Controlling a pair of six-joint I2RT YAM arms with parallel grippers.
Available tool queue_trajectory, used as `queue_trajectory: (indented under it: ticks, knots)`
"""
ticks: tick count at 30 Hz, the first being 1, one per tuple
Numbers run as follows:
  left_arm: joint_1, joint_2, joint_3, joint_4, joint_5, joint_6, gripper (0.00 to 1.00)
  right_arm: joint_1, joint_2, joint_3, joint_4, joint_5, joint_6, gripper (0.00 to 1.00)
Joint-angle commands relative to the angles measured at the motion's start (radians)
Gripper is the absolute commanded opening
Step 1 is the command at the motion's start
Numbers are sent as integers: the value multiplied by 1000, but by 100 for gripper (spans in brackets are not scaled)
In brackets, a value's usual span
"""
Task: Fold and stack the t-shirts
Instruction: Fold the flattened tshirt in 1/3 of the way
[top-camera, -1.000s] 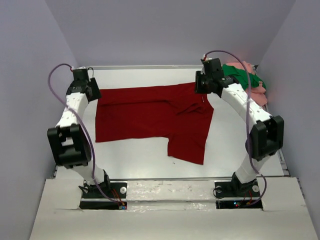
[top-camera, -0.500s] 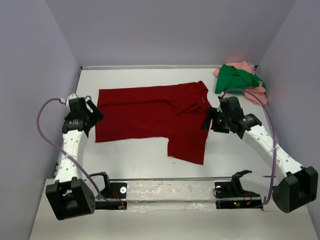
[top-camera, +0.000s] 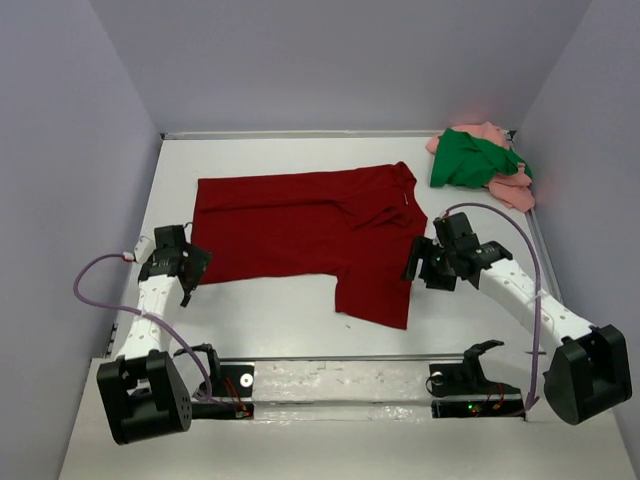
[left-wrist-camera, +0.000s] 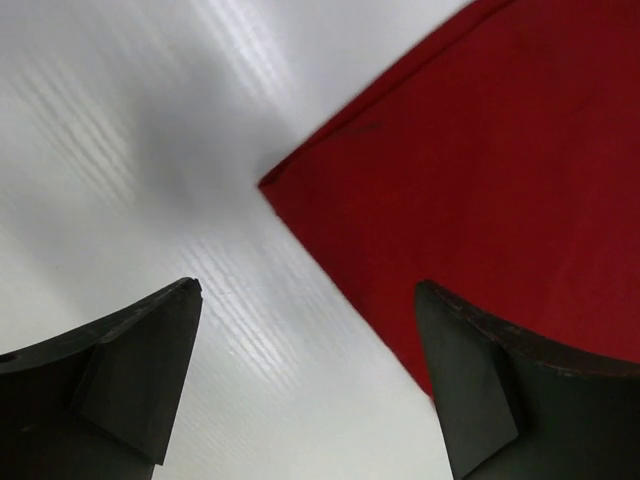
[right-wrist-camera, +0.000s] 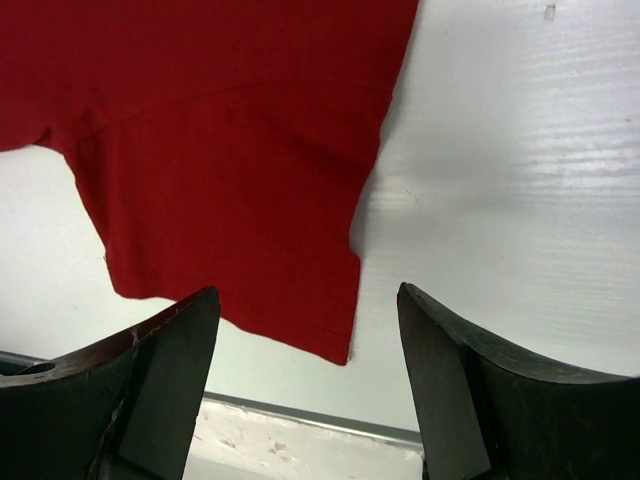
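Left end effector (top-camera: 193, 267) nearer red shirt (top-camera: 300, 225)

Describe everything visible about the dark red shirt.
The dark red t-shirt is soft cloth, spread nearly flat on the white table, creased near the collar at its right end, one sleeve pointing toward the arm bases. The open left gripper hovers at its near-left corner, the open right gripper beside the sleeve; neither holds it.

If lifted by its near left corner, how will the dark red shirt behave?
Probably floppy: the dark red shirt lies flat with soft creases, so it should drape. Likely light: its edge looks thin. Pushed, it may bunch, as its creases suggest.
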Motion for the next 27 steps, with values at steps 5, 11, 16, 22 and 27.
queue_trajectory:
  ticks: [5,11,16,22,27]
  knots:
    - [2,104,-24,102,-137,-124,92,1,3,-69,141,-24,48,77]
    - [3,171,-16,165,-191,-116,85,1,5,-99,159,-13,70,76]
    - [3,239,-4,183,-205,-107,81,1,18,-96,164,-12,73,76]
    - [3,268,-38,235,-193,-113,73,1,31,-95,167,4,83,74]
    - [2,300,-50,265,-179,-104,60,1,46,-111,176,-25,100,73]
